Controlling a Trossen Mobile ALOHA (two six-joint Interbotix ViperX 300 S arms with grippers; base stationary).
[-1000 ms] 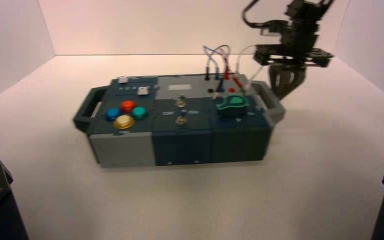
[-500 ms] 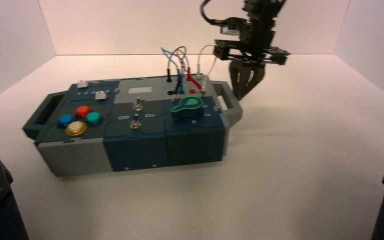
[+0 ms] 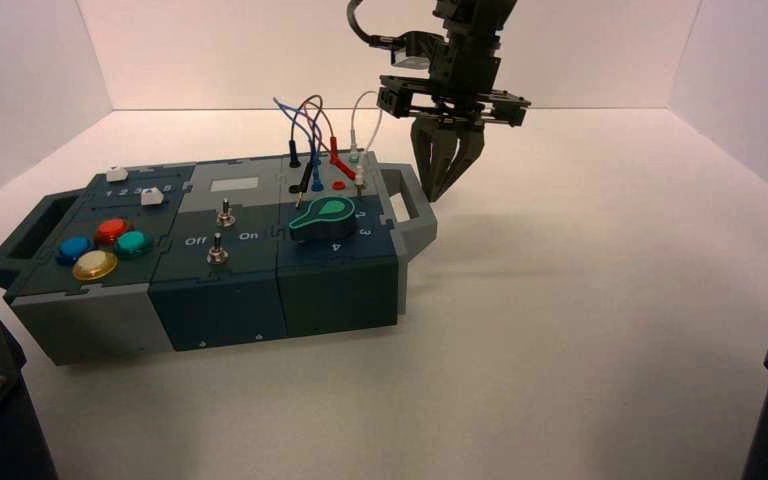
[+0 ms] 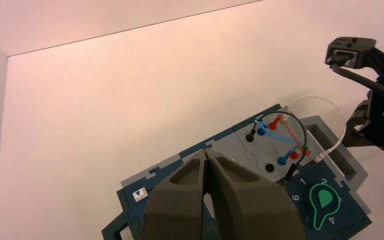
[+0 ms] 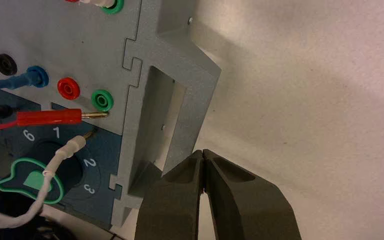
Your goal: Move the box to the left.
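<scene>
While the box (image 3: 210, 255) sits left of centre on the white table (image 3: 580, 330), the right gripper (image 3: 444, 170), fingers pressed together, hangs beside its grey right handle (image 3: 412, 205); left gripper (image 4: 207, 165) likewise pressed together, out of the high view.

The high view looks down from above and in front at the whole box (image 3: 210, 255). The left wrist view looks past its gripper (image 4: 207, 155) from farther off at the box's wire end. The right wrist view sits close over the grey handle (image 5: 172, 95). All three share the green dial (image 3: 325, 215).
</scene>
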